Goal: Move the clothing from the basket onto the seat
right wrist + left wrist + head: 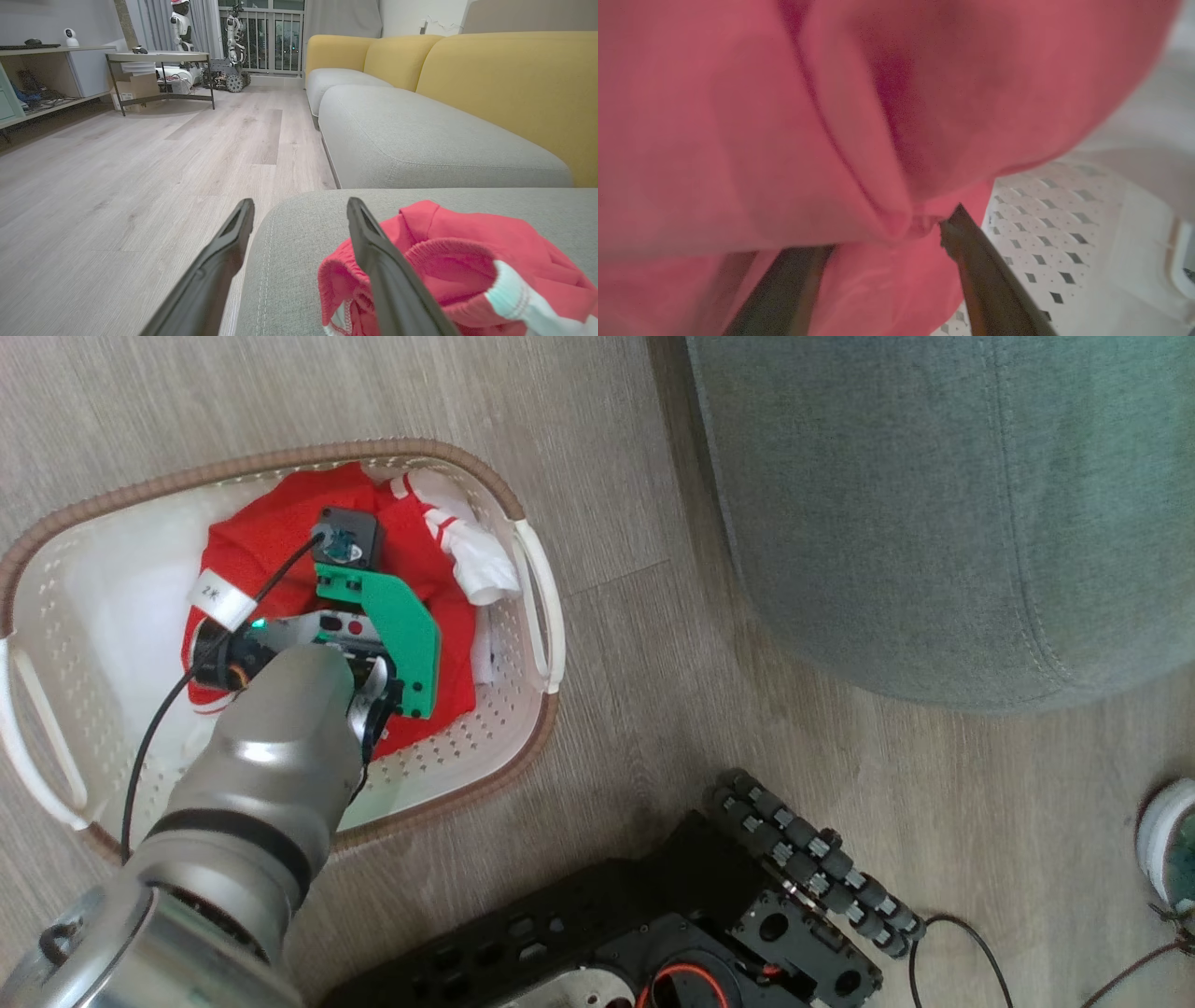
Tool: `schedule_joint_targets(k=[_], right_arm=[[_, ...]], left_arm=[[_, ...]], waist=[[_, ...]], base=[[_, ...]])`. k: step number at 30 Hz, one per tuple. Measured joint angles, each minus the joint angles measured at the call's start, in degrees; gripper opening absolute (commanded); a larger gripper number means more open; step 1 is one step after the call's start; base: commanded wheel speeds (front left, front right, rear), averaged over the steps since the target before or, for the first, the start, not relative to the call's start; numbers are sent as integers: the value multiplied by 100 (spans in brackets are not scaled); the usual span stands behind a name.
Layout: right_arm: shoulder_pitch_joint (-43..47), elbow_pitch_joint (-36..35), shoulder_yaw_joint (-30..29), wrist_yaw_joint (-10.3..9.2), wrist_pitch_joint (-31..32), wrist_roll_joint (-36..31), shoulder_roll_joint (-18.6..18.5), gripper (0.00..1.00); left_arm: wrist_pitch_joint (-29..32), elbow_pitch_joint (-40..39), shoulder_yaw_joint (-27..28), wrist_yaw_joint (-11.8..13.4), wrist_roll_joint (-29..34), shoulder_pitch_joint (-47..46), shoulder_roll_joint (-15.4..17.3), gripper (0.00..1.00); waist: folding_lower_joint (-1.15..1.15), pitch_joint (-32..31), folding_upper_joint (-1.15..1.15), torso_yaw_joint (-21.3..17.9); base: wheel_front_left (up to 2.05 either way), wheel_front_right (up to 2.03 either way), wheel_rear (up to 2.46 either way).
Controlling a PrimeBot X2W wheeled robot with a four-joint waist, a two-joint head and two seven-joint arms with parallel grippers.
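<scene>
**Item 1. Basket** [84,644]. It stands on the wood floor [653,728], left of the seat [934,504] and apart from it. It is low and open-topped, so the left arm [271,737] enters from above.

**Item 2. Clothing** [271,537]. Red and white pieces are heaped in the basket. A white-striped piece is pushed against the wall by the handle nearest the seat. The cloth is thin and loose, and it would likely lift as a trailing bunch.

**Item 3. Left gripper** [889,233]. It is sunk into the heap, its fingers [980,270] spread wide with a red fold bulging between them. Nothing is pinched yet, and it appears set to close on that fold. The basket's perforated wall lies just beyond.

**Item 4. Right gripper** [300,203]. The fingers are wide and hold nothing. It hovers low over the seat's front corner.

**Item 5. Red garment** [467,247]. It has an elastic band and white trim, and lies crumpled on the seat beside one right finger. By this count one piece has been delivered and the rest wait in the basket.

**Risk.** A pinch on the fold may drag several pieces at once or snag on the rim.
</scene>
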Motion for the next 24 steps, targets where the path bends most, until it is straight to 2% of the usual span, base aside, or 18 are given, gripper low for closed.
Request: schedule_joint_targets(k=[2,4,5,6,7,8,14,24], right_arm=[[-1,20,1,0,0,0,0,100],[0,33,0,0,0,0,0,100],[0,33,0,0,0,0,0,100],[0,33,1,0,0,0,0,100],[0,33,1,0,0,0,0,100],[0,33,1,0,0,0,-1,100],[1,51,0,0,0,0,-3,100],[80,68,-37,0,0,-24,-31,100]], left_arm=[[122,3,7,137,-4,0,9,100],[224,3,12,144,-71,1,8,100],[236,4,21,144,-102,2,8,91],[236,8,20,143,-118,2,9,58],[230,11,18,135,-116,2,8,15],[196,11,19,132,-118,2,8,0],[-1,16,13,-24,-144,11,1,0],[-777,-30,-13,-371,-315,377,-31,0]], waist=[[0,-31,0,4],[0,-67,0,20],[0,-85,0,30],[0,-102,0,39],[0,-118,0,48],[0,-136,0,58],[0,-287,0,108],[0,-911,0,286]], base=[[0,0,0],[0,0,0],[0,0,0],[0,0,0],[0,0,0],[0,0,0],[0,0,0],[0,0,0]])
